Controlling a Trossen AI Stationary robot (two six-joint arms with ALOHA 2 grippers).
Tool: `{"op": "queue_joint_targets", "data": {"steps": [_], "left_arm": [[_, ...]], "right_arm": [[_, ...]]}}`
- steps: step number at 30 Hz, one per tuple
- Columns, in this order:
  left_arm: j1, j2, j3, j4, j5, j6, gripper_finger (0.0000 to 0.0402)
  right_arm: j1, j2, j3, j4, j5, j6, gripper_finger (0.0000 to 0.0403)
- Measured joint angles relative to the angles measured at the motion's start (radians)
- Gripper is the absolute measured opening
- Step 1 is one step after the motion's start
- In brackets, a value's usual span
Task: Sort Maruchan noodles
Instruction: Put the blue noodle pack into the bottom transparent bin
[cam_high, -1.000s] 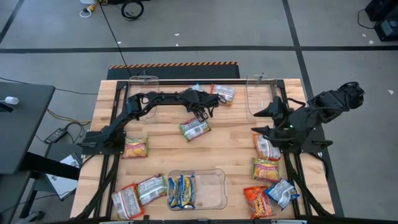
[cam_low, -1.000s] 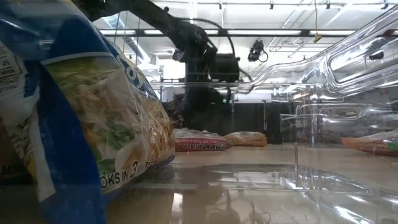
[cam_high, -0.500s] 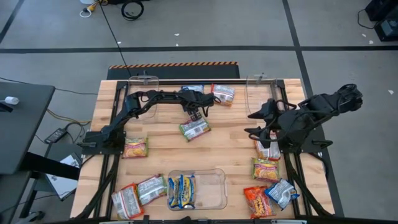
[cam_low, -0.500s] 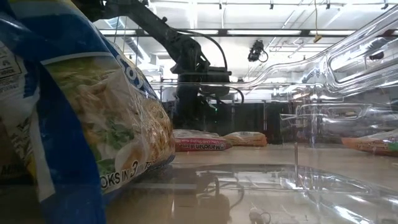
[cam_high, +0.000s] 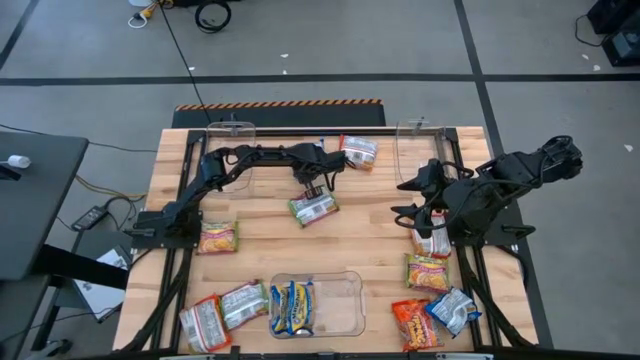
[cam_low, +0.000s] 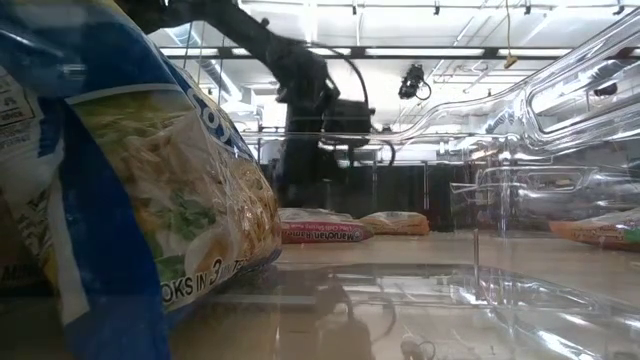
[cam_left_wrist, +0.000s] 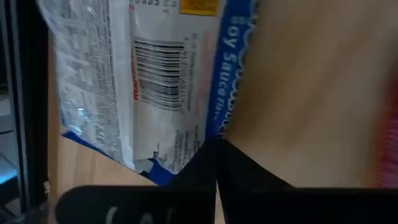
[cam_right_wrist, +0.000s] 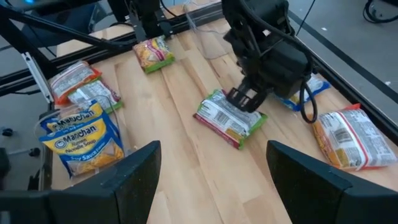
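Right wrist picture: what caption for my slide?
Left gripper shut beside a green noodle packet on the wooden table.

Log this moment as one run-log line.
task: sort noodles | left gripper: fingers shut at edge of blue packet, hold unclear | right gripper: open, hovering on the right side

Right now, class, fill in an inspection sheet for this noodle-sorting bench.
Surface: wooden table, planks bare mid-bench.
Job's things: noodle packets scattered about; blue-yellow packets inside the clear bin; green packet mid-table.
Clutter: nothing seen.
Claws: left claw shut, down at the green packet; right claw open, hovering on the right side.
Cables: loose cables on the floor.
Surroundings: grey floor; dark side table.
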Motion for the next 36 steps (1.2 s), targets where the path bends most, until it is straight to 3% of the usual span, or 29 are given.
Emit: {"op": "queue_joint_targets", "data": {"steps": [8, 14, 25, 31, 36], "left_arm": [[-0.016, -0.087, 0.137, -0.148, 0.277, -0.115, 0.0003], [-0.019, -0.157, 0.198, -0.161, 0.402, -0.145, 0.0002], [-0.026, -0.212, 0.196, -0.168, 0.428, -0.171, 0.0005], [-0.055, -0.206, 0.195, -0.183, 0.347, -0.101, 0.006], [-0.047, -0.208, 0.169, -0.226, 0.325, 0.132, 0.0117]], "right_arm": [[-0.046, -0.001, 0.0, -0.001, -0.027, -0.034, 0.0295], [-0.065, -0.001, 0.0, -0.003, -0.051, -0.05, 0.0295], [-0.071, -0.001, 0.0, -0.003, -0.059, -0.082, 0.0295], [-0.07, -0.001, 0.0, -0.018, -0.059, -0.064, 0.0295], [-0.068, -0.001, 0.0, -0.047, -0.097, -0.014, 0.0295]]}}
